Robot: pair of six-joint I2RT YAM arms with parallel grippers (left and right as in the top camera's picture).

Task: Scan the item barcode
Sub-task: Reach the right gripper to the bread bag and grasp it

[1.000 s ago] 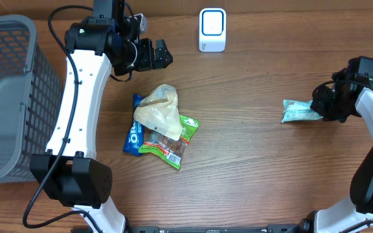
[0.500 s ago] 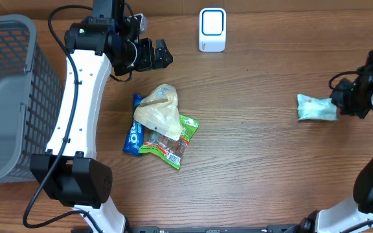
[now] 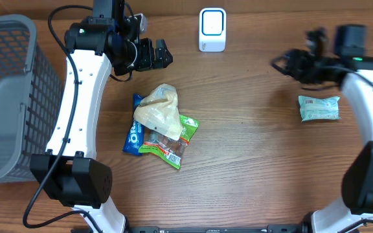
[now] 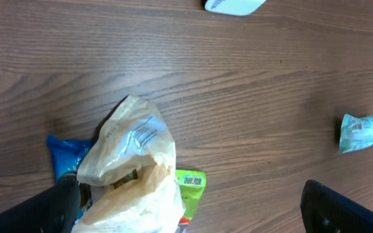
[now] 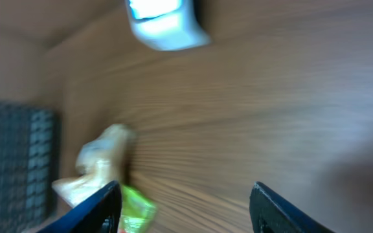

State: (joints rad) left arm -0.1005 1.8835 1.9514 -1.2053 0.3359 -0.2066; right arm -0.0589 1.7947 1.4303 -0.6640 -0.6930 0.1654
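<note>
Overhead, the small pale-teal packet (image 3: 318, 107) lies flat on the wooden table (image 3: 251, 162) at the right side, its white barcode label facing up and nothing touching it. The right gripper (image 3: 289, 66) hovers apart from the packet, nearer the far edge and toward the centre. It points at the white scanner (image 3: 212, 29), which stands at the table's far edge. The right wrist view is blurred, yet the two fingers show well parted with bare wood and part of the green packet showing between them — it holds nothing. The left gripper (image 3: 162, 57) hangs near the far edge, to the left of the scanner and beyond the pile; its jaws are spread wide and empty. The pile sits left of centre: a crumpled tan bag (image 3: 158, 110) lies on top of a blue packet (image 3: 133, 137) and a green packet (image 3: 173, 145). A grey mesh basket (image 3: 5, 97) stands at the far left edge — well apart from the teal packet.
</note>
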